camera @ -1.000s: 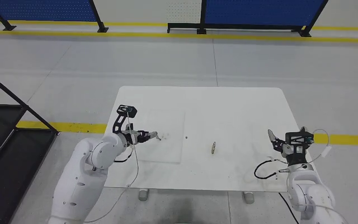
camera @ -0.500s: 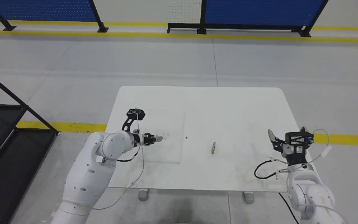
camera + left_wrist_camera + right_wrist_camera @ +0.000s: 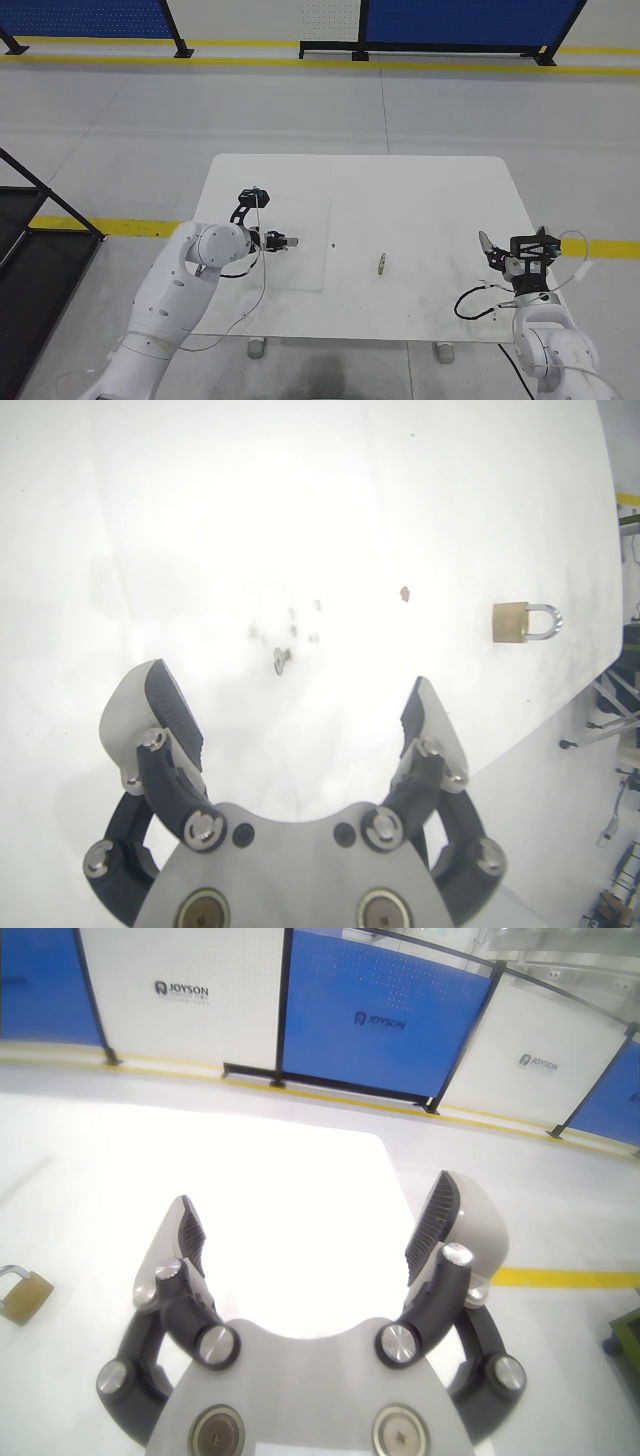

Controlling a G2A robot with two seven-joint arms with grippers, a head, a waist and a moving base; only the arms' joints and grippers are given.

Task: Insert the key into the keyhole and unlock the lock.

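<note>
A small silver key (image 3: pixel 280 659) lies flat on the white table (image 3: pixel 430 190). My left gripper (image 3: pixel 289 681) hovers open just short of it, with nothing between its fingers. The brass padlock (image 3: pixel 510 622) with its steel shackle lies on its side farther off, toward the table's front edge. In the top view my left gripper (image 3: pixel 287 241) is left of the padlock (image 3: pixel 381 263). My right gripper (image 3: pixel 318 1192) stands open and empty near the middle of the table's right edge, with the padlock (image 3: pixel 25 1297) well off to its side.
A thin white sheet (image 3: pixel 300 215) covers the table's left part under my left arm. A small brown speck (image 3: pixel 405 593) lies between key and padlock. Blue and white barrier panels (image 3: pixel 460 20) stand on the floor beyond the table.
My left arm has swung rightward across the sheet, bringing its open gripper closer to the key. The right arm and the padlock have not moved.
</note>
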